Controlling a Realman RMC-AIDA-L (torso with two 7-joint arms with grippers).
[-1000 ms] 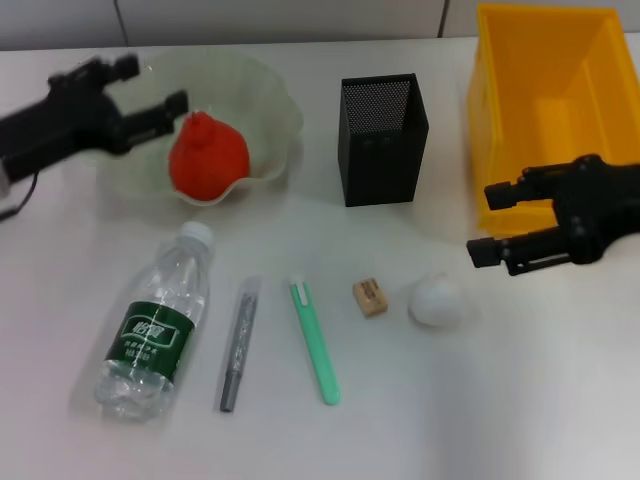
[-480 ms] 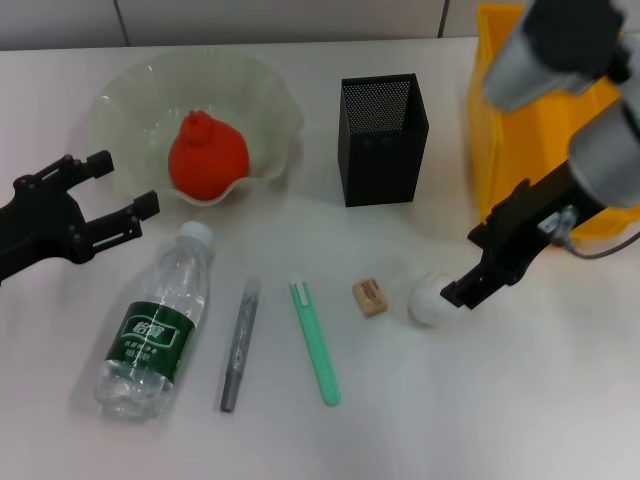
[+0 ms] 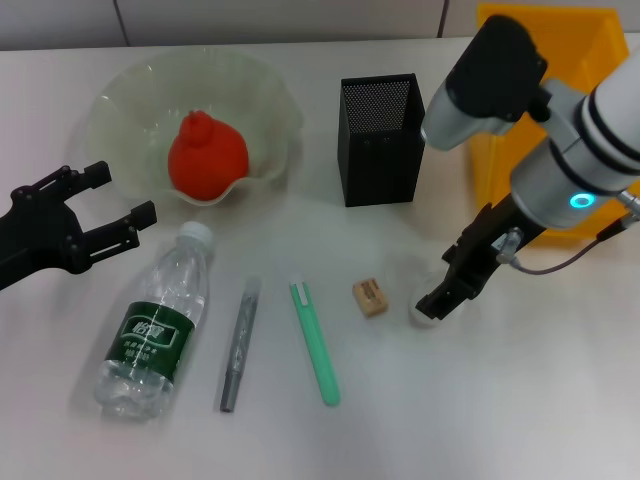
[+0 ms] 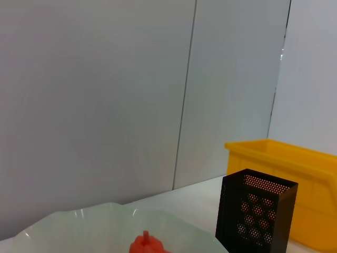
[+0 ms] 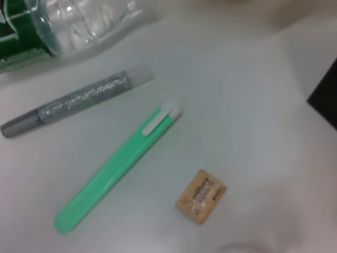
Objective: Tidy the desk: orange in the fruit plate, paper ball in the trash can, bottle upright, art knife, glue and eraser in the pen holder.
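The orange (image 3: 205, 155) lies in the pale green fruit plate (image 3: 272, 95). My left gripper (image 3: 125, 192) hovers open and empty in front of the plate, near the cap of the bottle (image 3: 155, 330), which lies on its side. My right gripper (image 3: 437, 285) is open and lowered over the paper ball (image 3: 424, 319); only a white sliver of the ball shows. The eraser (image 3: 370, 297), the green art knife (image 3: 315, 342) and the grey glue stick (image 3: 238, 345) lie in a row on the table. The black pen holder (image 3: 380, 140) and the yellow trash can (image 3: 600, 40) stand behind them.
The right wrist view shows the glue stick (image 5: 79, 103), art knife (image 5: 116, 171) and eraser (image 5: 201, 196) close below. The left wrist view looks over the fruit plate (image 4: 79, 226) toward the pen holder (image 4: 255, 219) and trash can (image 4: 284, 158) against a grey wall.
My left gripper pulled back from the fruit plate, leaving the orange in it, and now holds still. My right arm swung in and lowered its gripper over the paper ball.
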